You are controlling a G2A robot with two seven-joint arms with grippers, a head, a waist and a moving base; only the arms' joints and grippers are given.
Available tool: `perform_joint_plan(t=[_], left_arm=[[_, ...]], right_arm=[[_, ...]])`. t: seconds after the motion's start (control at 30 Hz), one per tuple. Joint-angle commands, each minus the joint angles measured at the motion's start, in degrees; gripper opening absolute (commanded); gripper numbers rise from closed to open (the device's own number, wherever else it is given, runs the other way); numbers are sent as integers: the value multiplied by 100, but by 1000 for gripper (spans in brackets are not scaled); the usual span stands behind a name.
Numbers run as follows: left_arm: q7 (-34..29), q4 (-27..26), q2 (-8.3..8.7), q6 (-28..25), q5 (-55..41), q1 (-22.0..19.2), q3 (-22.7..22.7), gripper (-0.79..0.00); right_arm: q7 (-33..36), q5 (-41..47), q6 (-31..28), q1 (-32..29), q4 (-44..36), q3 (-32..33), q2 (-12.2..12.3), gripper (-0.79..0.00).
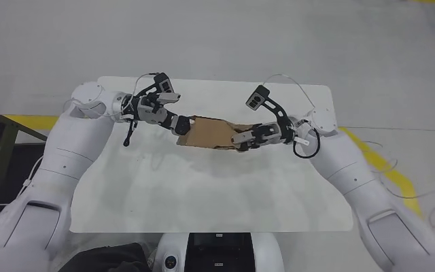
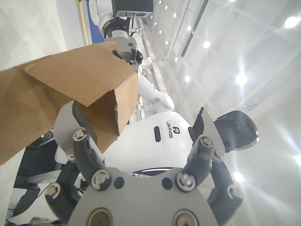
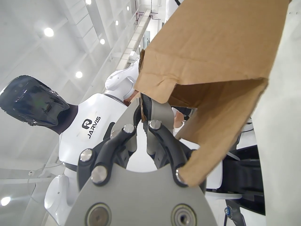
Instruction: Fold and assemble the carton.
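A brown cardboard carton (image 1: 211, 132) is over the middle of a white bench (image 1: 204, 197), between 2 robot arms. It is partly opened from flat. The wrist views show a hollow sleeve with loose flaps at both ends. It is lifted clear of the bench.

The carton looks light and thin-walled. Its panels seem stiff but hinge freely along the creases, so it would likely sag or skew if held at 1 point only. The ragged flap edges look easy to crush or tear. The firmest places to take hold are probably panel edges close to a crease or corner, 1 at each end.

At the carton's left end is the left gripper (image 2: 137, 112). Its jaws stand wide apart. An end flap reaches into the gap and lies against 1 finger (image 2: 78, 118). The other finger is well apart from the carton. This gripper clamps nothing.

At the carton's right end is the right gripper (image 3: 144, 111). Its jaws are nearly together and pinch the edge of a flap, so this gripper appears to carry the carton. A larger flap hangs just beside it, across 1 side of the gripper.
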Motion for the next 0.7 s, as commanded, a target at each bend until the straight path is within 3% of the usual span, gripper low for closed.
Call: perform_joint_plan(t=[0.0,0.27,0.67], left_arm=[[0,30,25,-25,-51,-42,73,0],[0,57,111,-51,-374,-143,357,0],[0,-10,275,-66,-727,-223,691,0]], right_arm=[[0,61,-16,32,9,-74,12,-785],[0,213,-17,118,64,-176,56,-785],[-155,-258,-172,87,335,114,-34,-785]])
